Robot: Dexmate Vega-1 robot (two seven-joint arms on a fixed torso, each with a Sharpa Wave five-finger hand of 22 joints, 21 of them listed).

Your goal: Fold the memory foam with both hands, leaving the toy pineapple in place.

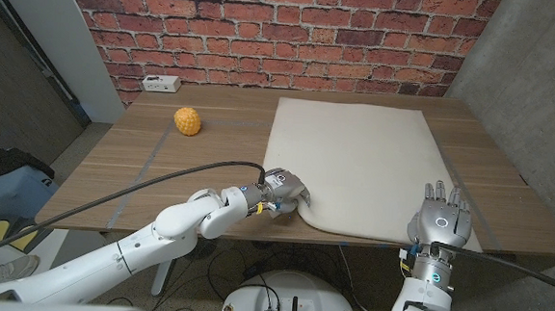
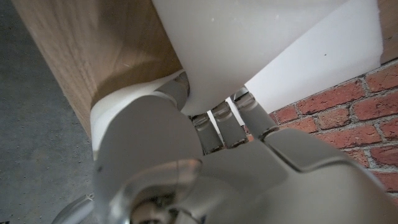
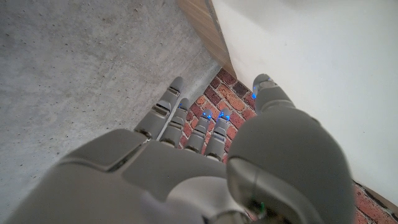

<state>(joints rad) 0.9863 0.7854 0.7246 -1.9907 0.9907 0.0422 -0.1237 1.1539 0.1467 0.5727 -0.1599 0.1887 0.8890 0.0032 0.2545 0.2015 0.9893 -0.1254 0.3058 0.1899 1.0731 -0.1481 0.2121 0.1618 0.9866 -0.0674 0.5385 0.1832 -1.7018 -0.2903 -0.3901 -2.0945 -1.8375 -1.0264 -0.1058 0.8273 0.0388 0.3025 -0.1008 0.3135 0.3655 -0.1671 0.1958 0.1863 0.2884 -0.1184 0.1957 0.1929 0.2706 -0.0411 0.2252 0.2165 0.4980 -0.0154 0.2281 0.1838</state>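
Note:
The cream memory foam [image 1: 359, 165] lies spread flat over the right half of the wooden table [image 1: 160, 177]. My left hand [image 1: 283, 193] is at its near left corner. In the left wrist view that corner of the foam [image 2: 249, 43] sits pinched between the thumb and the fingers [image 2: 221, 124]. My right hand [image 1: 439, 221] stands at the foam's near right corner, fingers spread and pointing away from me, holding nothing. In the right wrist view the foam [image 3: 323, 62] runs beside the thumb of my right hand [image 3: 205, 168]. The small yellow toy pineapple [image 1: 189, 121] sits on bare wood at the far left, well away from the foam.
A white power strip [image 1: 161, 84] lies at the table's back left edge, against the brick wall [image 1: 294, 36]. A black cable [image 1: 140, 188] runs along my left arm. A grey concrete wall [image 1: 542, 85] stands close on the right.

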